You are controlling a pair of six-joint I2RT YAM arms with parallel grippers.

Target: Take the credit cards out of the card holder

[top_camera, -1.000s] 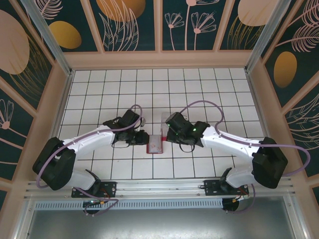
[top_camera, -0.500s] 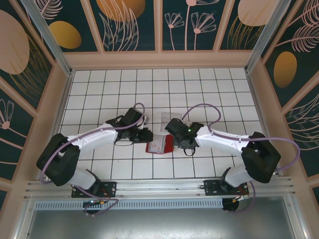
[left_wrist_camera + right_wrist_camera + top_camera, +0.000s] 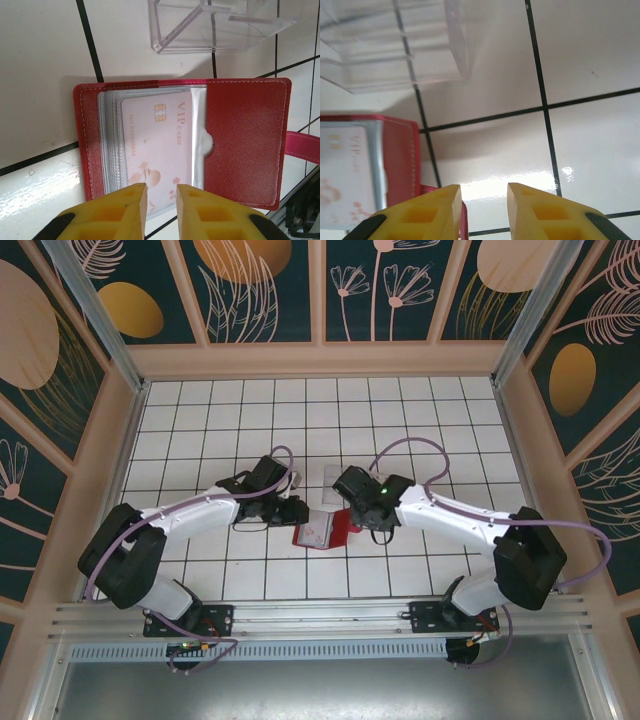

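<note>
Lying on the bench: the card holder [image 3: 322, 530] is open, its right half tilted up, on the white tiled bench [image 3: 400, 420]; it sits between the two pincers, towards the arms' side of the bench
Card holder, left half (left wrist view): a stack of clear plastic sleeves [image 3: 111, 145] inside the red cover; the top sleeve faces up
Credit card: a pale pink card [image 3: 157, 145] printed "VIP CARD" with a gold chip; it lies wholly within the top sleeve; whether the sleeves beneath hold more cards I cannot tell
Card holder, right half: a red pocket flap with a rounded notch on its inner edge; the red closing tab [image 3: 302, 147] sticks out from its right side and lies on the tiles
Clear plastic tray [image 3: 220, 25]: just beyond the holder's far edge, apart from it by a thin strip of tile; it rests on the bench
Left pincer [image 3: 161, 187]: yellow fingers stand a narrow gap apart and grip nothing; the tips are at the holder's near edge, over the lower end of the VIP card; whether they touch it I cannot tell
Right pincer [image 3: 483, 189]: jaws parted, bare white tile showing in the gap; it holds nothing; it is low over the bench at the holder's right end, one finger just beside the closing tab
</note>
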